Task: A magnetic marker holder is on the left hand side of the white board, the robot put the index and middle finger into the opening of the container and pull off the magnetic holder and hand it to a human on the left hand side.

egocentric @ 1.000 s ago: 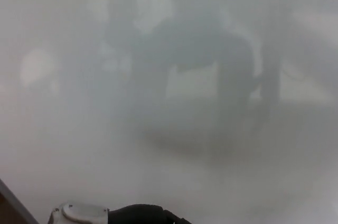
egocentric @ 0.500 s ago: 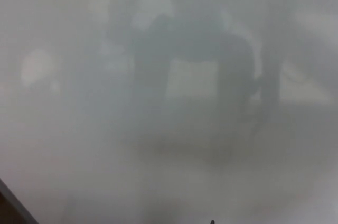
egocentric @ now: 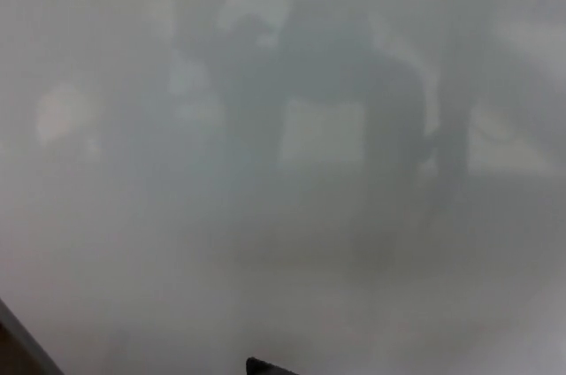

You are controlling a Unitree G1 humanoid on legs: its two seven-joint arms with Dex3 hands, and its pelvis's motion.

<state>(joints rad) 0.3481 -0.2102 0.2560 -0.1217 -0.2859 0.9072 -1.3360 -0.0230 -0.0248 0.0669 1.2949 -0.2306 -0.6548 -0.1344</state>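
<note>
The whiteboard (egocentric: 283, 127) fills nearly the whole head view, glossy and grey-white, with a dim dark reflection of the robot across its middle. The magnetic marker holder does not show anywhere in this view. Only a small black tip of what looks like my left hand (egocentric: 259, 366) pokes up at the bottom edge, close in front of the board. Too little of it shows to tell how it is held. My right hand is out of the picture.
The whiteboard's dark frame edge (egocentric: 19, 340) cuts diagonally across the bottom left corner, with a brown surface (egocentric: 7, 364) beyond it. Pale reflected patches sit on the board at left and right.
A second ago a black hand with a silver wrist lay along the bottom edge; it dropped out of view, and now only a black tip has come back near the bottom centre.
</note>
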